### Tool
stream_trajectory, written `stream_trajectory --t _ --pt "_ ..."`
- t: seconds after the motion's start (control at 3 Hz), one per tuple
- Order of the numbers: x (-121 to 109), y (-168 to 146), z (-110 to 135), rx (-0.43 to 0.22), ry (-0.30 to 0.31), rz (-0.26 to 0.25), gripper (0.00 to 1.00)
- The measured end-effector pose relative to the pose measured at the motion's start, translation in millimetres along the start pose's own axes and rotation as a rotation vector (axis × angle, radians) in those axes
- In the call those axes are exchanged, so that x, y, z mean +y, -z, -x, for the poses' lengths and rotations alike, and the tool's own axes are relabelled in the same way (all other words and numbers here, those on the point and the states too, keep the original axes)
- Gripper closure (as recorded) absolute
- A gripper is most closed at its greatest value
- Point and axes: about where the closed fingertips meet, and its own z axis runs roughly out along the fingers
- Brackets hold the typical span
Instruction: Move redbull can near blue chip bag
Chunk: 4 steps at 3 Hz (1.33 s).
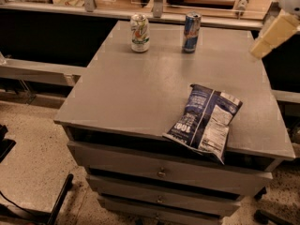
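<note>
The redbull can (191, 26), slim, blue and silver, stands upright at the far middle of the grey table (140, 88). The blue chip bag (205, 121) lies flat at the table's front right, its lower end hanging slightly over the front edge. My gripper (274, 34), a cream-coloured part partly cut off by the frame, hangs in the air at the upper right, above the table's far right edge. It is well to the right of the can, touches nothing and holds nothing that I can see.
A white and green soda can (139, 33) stands upright to the left of the redbull can. A counter with metal posts (157, 3) runs behind the table. Drawers (161, 172) sit below the tabletop. A dark base part (56, 205) lies on the floor at lower left.
</note>
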Motion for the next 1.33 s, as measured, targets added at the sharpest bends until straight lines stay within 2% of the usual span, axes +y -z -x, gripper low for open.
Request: stream_trajectory --t 0.33,0.67,1.0,1.33 --pt "-58 -27 17 -0.164 -0.101 -0.049 0.00" --pt "-97 -54 45 -0.358 -0.216 -0.091 0.00" --pt "-120 -87 70 -0.499 -0.314 -0.131 0.00" --pt "-129 -135 83 -0.561 -0.419 -0.160 0.00"
